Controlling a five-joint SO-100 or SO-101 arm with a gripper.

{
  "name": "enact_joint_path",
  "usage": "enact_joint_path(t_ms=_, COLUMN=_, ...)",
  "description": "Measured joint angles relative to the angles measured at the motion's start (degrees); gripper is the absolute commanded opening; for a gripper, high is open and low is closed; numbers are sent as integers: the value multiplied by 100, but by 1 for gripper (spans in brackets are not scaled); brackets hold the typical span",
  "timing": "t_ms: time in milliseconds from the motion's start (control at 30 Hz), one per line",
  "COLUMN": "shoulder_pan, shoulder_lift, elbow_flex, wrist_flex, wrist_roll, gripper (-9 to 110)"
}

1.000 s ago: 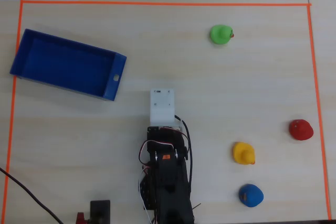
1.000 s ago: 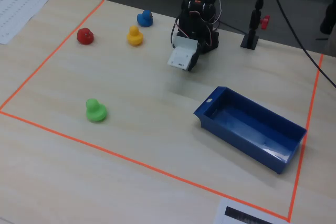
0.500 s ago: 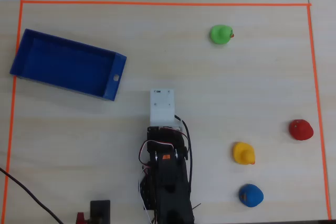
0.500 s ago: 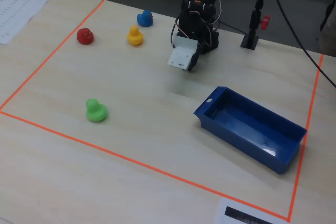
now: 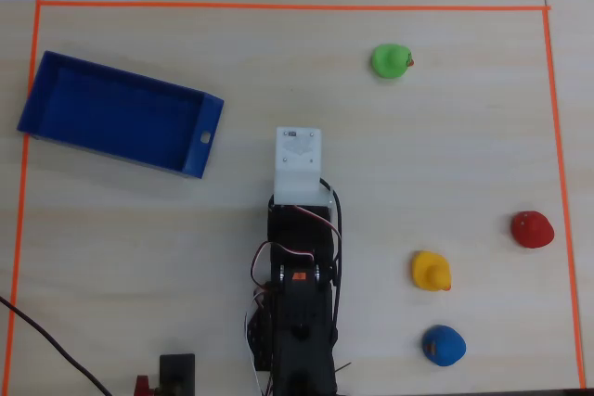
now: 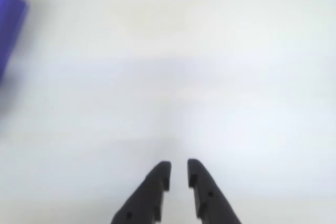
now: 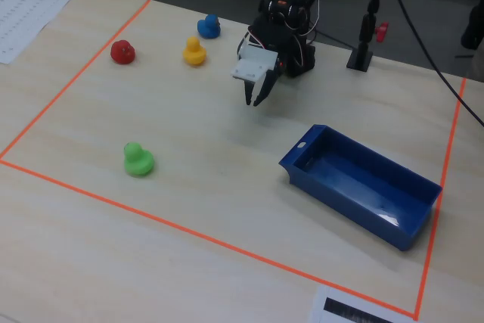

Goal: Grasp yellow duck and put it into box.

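Gripper (image 7: 255,100): poised above bare table (image 5: 139,257) at frame centre of the fixed view, jaws narrow, nothing between them; likely a start pose, no target approached yet. Yellow duck (image 5: 432,271): lower right of the overhead view, upright, well apart from the jaws, near blue duck (image 5: 444,345) and red duck (image 5: 533,229). Box (image 5: 56,65): upper left, empty, open side up for receiving. Green duck (image 5: 391,60): upper centre-right. Wrist view: jaws at lower centre, yellow duck absent.
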Motion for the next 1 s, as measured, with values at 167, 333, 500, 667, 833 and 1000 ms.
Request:
enact_joint_path(t_ms=167, shoulder_pan=598, shoulder_lift=-624, elbow_flex=-703, wrist_flex=-396, wrist_roll=-53, gripper=0)
enact_joint_path(t_ms=333, shoulder_pan=1151, shoulder_lift=-2206, elbow_flex=-2364, wrist_flex=-492, wrist_roll=562, gripper=0)
enact_joint_path(t_ms=500, shoulder_pan=2013, shoulder_lift=-4579, elbow_flex=-4720, wrist_flex=-492, wrist_roll=1125, gripper=0)
enact_joint_path(t_ms=667, shoulder_pan=3111, shoulder_lift=-6776, elbow_flex=-6601, wrist_flex=-1134, wrist_roll=1187, gripper=0)
enact_joint_path(t_ms=833, shoulder_pan=4430, shoulder_lift=-7796, elbow_flex=-6680, wrist_flex=-1485, wrist_roll=747, gripper=0)
enact_joint_path(t_ms=1000, shoulder_pan=5511, shoulder_lift=-7796, elbow_flex=-6188, wrist_flex=-800, wrist_roll=413, gripper=0)
